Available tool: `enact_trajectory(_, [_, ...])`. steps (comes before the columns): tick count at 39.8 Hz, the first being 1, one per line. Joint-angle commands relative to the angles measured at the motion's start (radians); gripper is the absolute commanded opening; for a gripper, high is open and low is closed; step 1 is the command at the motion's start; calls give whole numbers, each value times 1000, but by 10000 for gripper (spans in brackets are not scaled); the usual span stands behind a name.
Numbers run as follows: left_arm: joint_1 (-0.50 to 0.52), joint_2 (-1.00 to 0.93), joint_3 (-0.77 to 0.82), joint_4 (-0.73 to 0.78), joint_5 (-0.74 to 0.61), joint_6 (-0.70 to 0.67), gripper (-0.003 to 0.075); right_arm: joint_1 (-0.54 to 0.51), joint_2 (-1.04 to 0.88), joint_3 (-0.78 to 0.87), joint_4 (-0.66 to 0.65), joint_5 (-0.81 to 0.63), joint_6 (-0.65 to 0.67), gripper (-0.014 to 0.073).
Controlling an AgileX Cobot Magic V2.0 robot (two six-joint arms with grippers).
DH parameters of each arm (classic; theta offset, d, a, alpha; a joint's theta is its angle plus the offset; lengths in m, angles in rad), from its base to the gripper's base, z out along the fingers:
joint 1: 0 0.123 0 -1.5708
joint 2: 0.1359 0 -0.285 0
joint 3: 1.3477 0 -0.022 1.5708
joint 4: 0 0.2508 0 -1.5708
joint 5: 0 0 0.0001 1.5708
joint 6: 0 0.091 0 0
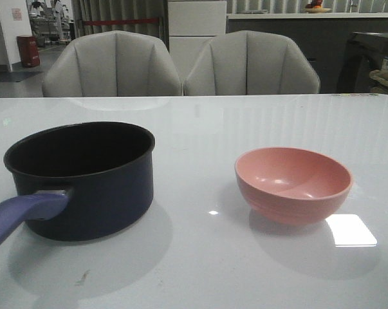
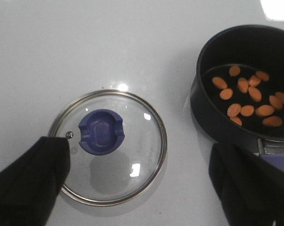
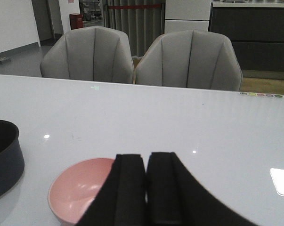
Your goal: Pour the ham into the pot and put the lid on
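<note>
Lid (image 2: 109, 146) first: it lies flat on the white bench (image 1: 200, 257), knob (image 2: 102, 131) up, just beside the pot (image 2: 245, 82) but apart from it, as the left wrist view shows. It does not appear in the front view, so how it sits relative to the pot's left or right side cannot be told from there. The left gripper (image 2: 146, 188) hangs above the bench with its jaws spread wide, holding nothing; one black finger (image 2: 26, 186) overlaps the lid's rim in the picture, the other finger (image 2: 250, 186) sits over the start of the pot's handle.

In the front view the pot (image 1: 84, 180) stands on the left part of the bench, upright and uncovered, its purple-blue handle (image 1: 23, 215) pointing toward the near left corner. The ham (image 2: 250, 96) is inside the pot, orange pieces scattered across its dark floor, some touching one another.

Well apart to the right stands a pink bowl (image 1: 293, 183), upright, with nothing visible in it.

The right gripper (image 3: 146, 188) is near the bowl's (image 3: 78, 188) near side, its jaws pressed together with only a thin seam between them and nothing held.

Beyond the far edge of the bench stand two grey chairs (image 1: 181, 64) side by side.
</note>
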Motion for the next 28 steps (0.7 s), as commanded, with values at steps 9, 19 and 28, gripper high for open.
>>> enact_trajectory(9, [43, 206, -143, -33, 18, -73, 649, 0, 9, -27, 5, -73, -8, 151])
enact_trajectory(19, [210, 341, -207, -106, 78, 19, 649, 0, 9, -27, 5, -73, -8, 151])
enact_trajectory(28, [349, 490, -240, -267, 69, 169, 649, 0, 9, -27, 5, -73, -8, 151])
